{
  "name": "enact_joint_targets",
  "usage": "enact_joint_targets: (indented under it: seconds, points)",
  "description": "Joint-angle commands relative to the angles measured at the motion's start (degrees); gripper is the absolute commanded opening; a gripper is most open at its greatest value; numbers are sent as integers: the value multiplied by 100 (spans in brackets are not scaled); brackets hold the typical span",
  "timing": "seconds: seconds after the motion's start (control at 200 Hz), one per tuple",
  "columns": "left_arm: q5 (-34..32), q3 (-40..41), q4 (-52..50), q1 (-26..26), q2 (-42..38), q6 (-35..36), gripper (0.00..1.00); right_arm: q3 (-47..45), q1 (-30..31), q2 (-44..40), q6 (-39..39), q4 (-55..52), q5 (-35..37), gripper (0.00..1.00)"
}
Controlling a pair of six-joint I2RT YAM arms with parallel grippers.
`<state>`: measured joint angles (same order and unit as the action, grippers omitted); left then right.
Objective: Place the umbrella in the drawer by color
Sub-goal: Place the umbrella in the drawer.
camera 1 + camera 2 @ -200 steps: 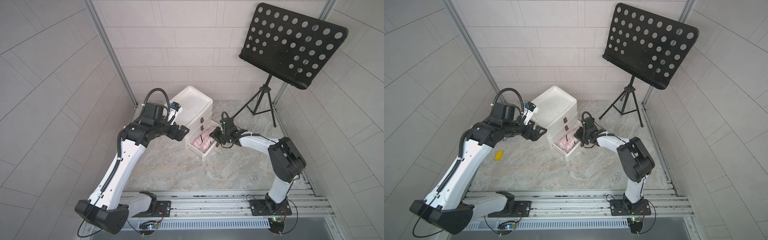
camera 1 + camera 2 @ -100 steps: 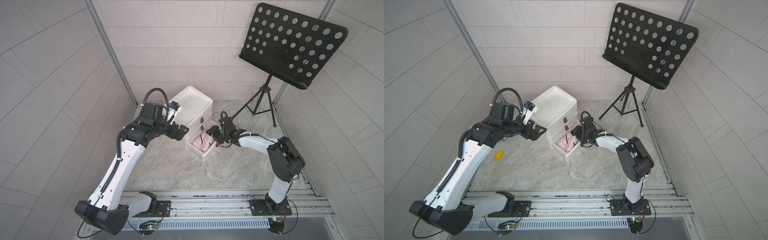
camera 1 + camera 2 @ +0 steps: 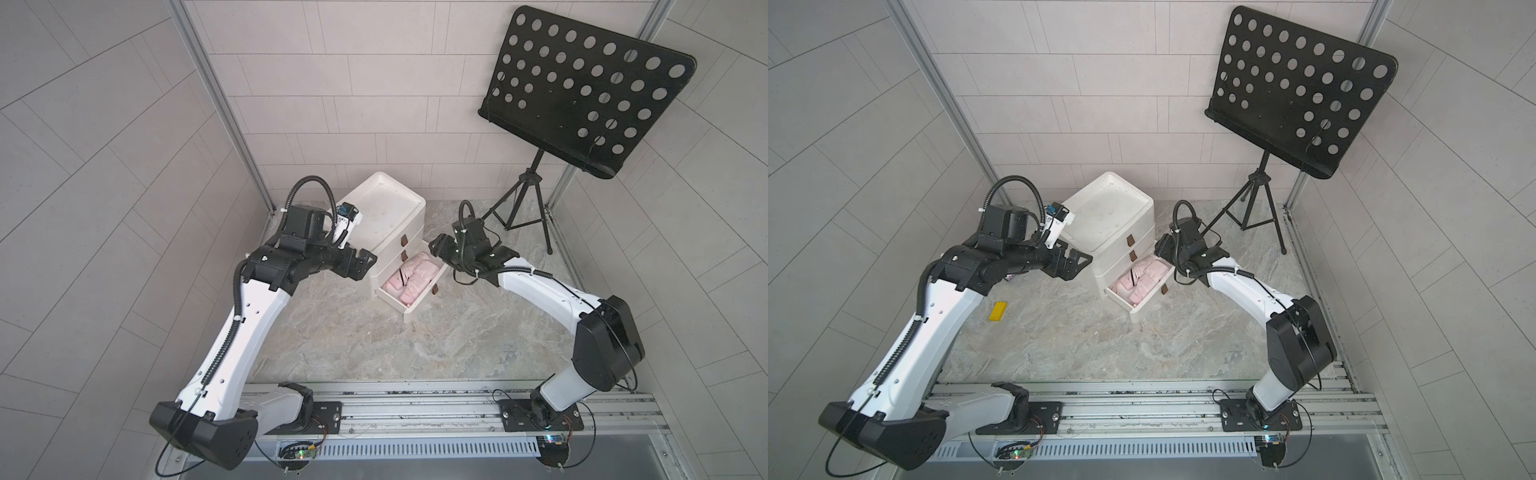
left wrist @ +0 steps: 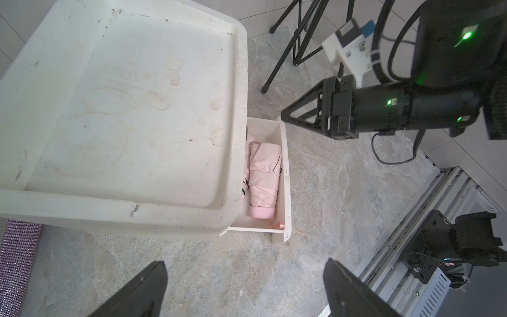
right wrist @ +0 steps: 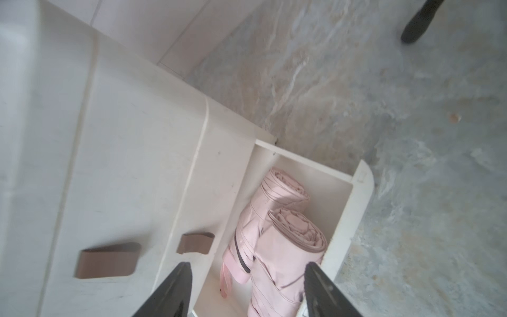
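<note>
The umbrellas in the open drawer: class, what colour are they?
The umbrellas are pale pink; the right wrist view shows them best.

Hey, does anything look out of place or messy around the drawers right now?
A small yellow block lies loose on the floor beside the left arm, away from the drawer unit. Its top is stained with brownish rings. The bottom drawer stands open with pink umbrellas inside.

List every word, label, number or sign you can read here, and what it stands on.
None can be read.
The white drawer unit, the pink umbrellas and the black music stand bear no print.
The small yellow item on the floor is too small to tell.
</note>
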<state>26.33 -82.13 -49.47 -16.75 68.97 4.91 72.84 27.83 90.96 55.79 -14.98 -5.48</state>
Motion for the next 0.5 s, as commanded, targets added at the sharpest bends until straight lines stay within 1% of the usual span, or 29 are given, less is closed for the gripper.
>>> enact_joint_targets:
  seconds: [0.0,0.065,0.135,0.235,0.33,0.395,0.495]
  points:
    - [29,74,96,43,-120,-14,96,456,11,204,-730,-780,134,65]
    - [30,83,96,50,-110,-10,96,822,27,457,-1010,-1111,-27,60]
    - [22,83,104,50,-112,-8,96,1064,71,724,-1201,-1326,-78,52]
    - [10,91,102,55,-102,-15,96,1162,99,1014,-1322,-1397,-168,40]
    - [16,92,108,59,-96,-17,96,1106,133,1204,-1360,-1323,-225,31]
    - [12,107,114,70,-103,-21,96,1116,167,1341,-1399,-1324,-235,28]
    - [12,109,122,66,-89,-29,96,1143,221,1547,-1429,-1325,-250,27]
